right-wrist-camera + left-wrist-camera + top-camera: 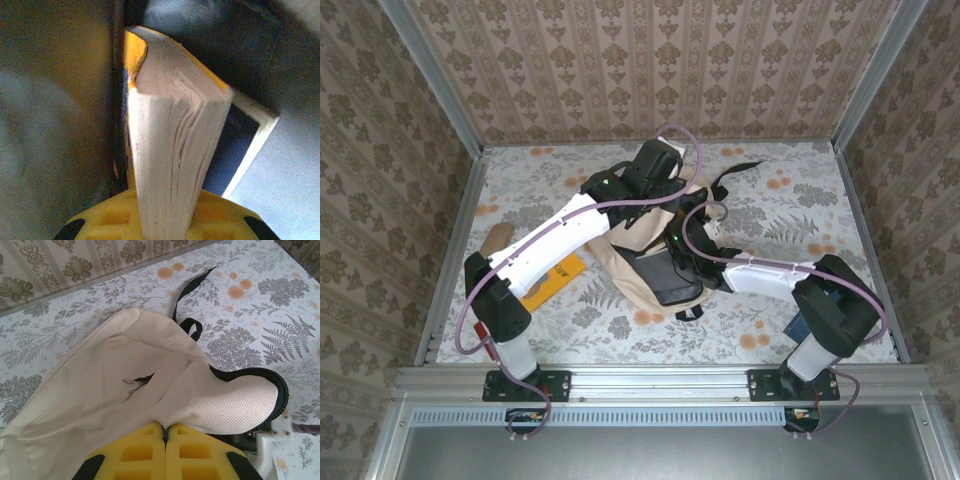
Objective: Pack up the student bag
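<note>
while the student bag point(632, 262) lies slumped at the middle of the floral table point(770, 220), both arms reach over it from the near edge. the left arm crosses to the bag's far end, and the right arm bends in from the right to the dark opening on the near side.

in the left wrist view the left pincer point(165, 440) is clenched, its yellow fingers point(135, 450) pressed together on a fold of the bag's cream fabric. from that pinch the cloth spreads out towards the far wall. a woven cream flap point(235, 405) edged in black curves off to the right, and a black strap point(192, 285) trails beyond it across the table.

in the right wrist view the right pincer point(165, 210) grasps a thick book point(170, 140) by its near end. the book stands on edge with its pale page block facing the camera and a yellow cover showing along its top. dark grey lining point(60, 100) surrounds it on the left and above, so the book sits inside the bag. just to its right a dark flat thing with a white border point(250, 145) leans in the same space; what it is cannot be told.

on the table left of the bag, a yellow flat book point(558, 278) lies partly under the left arm, and a small tan object point(498, 238) lies near the left edge.
</note>
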Controlling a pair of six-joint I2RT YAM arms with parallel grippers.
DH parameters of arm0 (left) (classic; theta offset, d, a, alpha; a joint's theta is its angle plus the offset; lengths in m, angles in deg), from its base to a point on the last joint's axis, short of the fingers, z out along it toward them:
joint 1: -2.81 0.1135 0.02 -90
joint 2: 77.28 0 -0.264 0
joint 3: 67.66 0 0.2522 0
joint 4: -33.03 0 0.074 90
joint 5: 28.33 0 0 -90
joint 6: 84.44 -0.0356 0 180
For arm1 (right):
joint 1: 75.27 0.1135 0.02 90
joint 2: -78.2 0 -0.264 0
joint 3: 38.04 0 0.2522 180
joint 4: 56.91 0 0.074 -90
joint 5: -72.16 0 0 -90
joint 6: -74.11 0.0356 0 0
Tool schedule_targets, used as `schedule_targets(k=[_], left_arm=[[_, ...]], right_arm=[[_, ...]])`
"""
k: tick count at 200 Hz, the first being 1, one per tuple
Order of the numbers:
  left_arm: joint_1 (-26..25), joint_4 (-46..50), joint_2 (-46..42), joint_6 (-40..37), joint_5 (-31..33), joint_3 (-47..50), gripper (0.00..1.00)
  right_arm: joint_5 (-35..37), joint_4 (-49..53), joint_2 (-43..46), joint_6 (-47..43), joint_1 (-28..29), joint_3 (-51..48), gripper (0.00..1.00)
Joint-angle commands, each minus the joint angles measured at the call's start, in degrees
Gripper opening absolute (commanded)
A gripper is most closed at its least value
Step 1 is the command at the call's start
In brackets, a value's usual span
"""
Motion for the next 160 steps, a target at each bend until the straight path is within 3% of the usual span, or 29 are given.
schedule_targets(k=[1,62,103,160], left_arm=[[0.69,-3.50,-3.66,1.58,-0.70,0.16,0.00],[2.00,-3.71,-4.09,2.87,-2.26,1.58,0.00],[3.01,-4.25,-4.24,3.83,-4.03,2.06,0.00],[3.25,-4.87,-5.36,3.98,-5.71,1.94,0.00]], right_arm=[[-0.55,-0.20,-3.35,1.32,-0.76,3.64,0.11],[-11.08,-8.03,-9.92,-1.56,-3.36,6.31,0.23],[-11.33,-25.82,-8.02,-4.36,-3.45,0.86,0.06],[-9.94,-36.89,-11.69,-5.10,-3.23,1.71,0.01]])
